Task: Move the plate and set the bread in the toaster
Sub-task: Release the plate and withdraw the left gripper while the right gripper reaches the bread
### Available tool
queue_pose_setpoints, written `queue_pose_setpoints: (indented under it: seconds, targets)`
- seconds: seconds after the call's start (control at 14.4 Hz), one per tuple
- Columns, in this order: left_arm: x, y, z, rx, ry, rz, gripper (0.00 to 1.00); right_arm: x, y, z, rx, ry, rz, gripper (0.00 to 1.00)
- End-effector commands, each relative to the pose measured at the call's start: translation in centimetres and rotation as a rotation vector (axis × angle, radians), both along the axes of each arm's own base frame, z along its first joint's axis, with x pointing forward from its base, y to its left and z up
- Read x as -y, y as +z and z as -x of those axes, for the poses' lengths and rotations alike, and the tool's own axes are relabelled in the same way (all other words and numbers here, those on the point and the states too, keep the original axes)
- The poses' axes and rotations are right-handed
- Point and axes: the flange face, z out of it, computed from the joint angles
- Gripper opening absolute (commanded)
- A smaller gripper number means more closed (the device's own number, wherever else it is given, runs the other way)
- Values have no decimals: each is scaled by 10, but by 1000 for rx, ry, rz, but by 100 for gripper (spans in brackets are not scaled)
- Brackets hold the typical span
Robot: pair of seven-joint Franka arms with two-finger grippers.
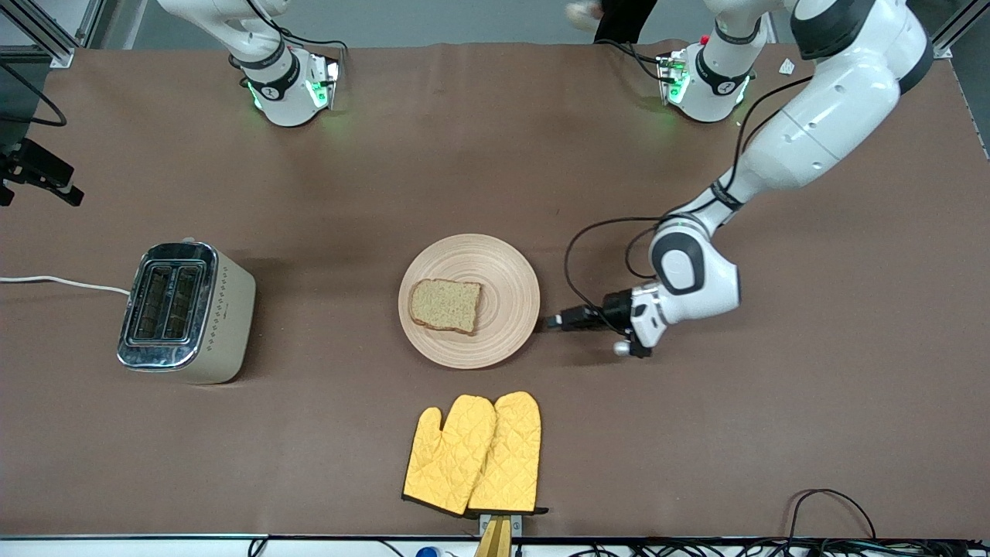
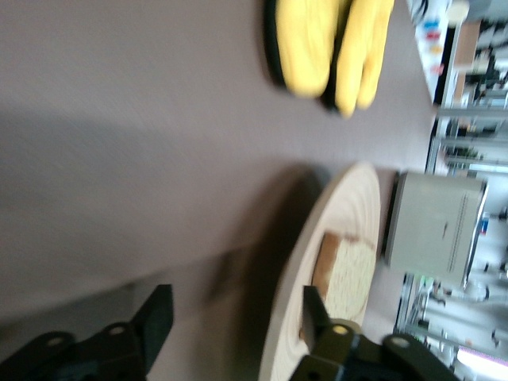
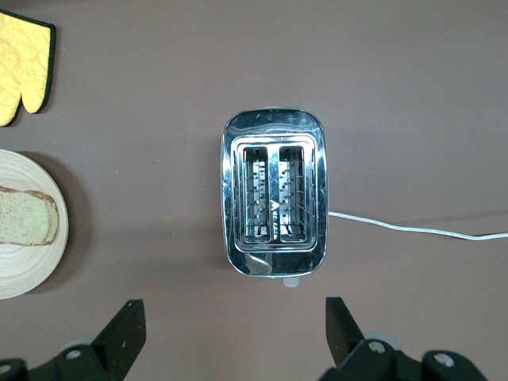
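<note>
Two end effectors were mine, and only one was down at the work. My left end effector (image 2: 234,317) sat low at the rim of the plate (image 1: 506,267), on the side toward the left arm's end of the worktop (image 1: 773,433), with its fingers parted: one over the plate's edge, the other out over bare worktop, gripping nothing as far as I could judge from the blurred left wrist view. The plate lay near the middle of the worktop, and the bread (image 1: 446,305) rested flat on it, on the half toward the toaster (image 1: 186,312). The toaster stood well apart from the plate, toward the right arm's end of the worktop, slots facing up and empty.

My right end effector (image 3: 230,325) hung open and empty high over the toaster, waiting. I judged that arm the better placed for the slice: the bread lay from it toward the middle of the worktop, with open worktop between. The toaster's slots ran between the worktop's front and back, so the slice would need standing on edge along that line. Yellow oven mitts (image 1: 473,455) lay near the worktop's front edge.
</note>
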Motion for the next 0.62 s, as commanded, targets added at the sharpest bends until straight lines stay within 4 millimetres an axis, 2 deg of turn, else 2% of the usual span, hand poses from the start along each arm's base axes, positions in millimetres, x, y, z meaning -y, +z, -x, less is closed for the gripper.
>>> queue_pose_setpoints:
  seconds: [0.0,0.21,0.35,0.55]
  targets:
    - [-46,32,-24,63,48,-17,100,-6,-19,-4,-71,23,-12,100]
    - [-83,63,-55,70,47,-23,100,-43,-46,-20,-127,78,-19,100]
    - [-119,79,-75,65,31,-64,100,-47,-52,-23,-135,86,-18,100]
    - [-178,108,-98,100,-21,-212,100,-43,-50,-22,-130,80,-17,100]
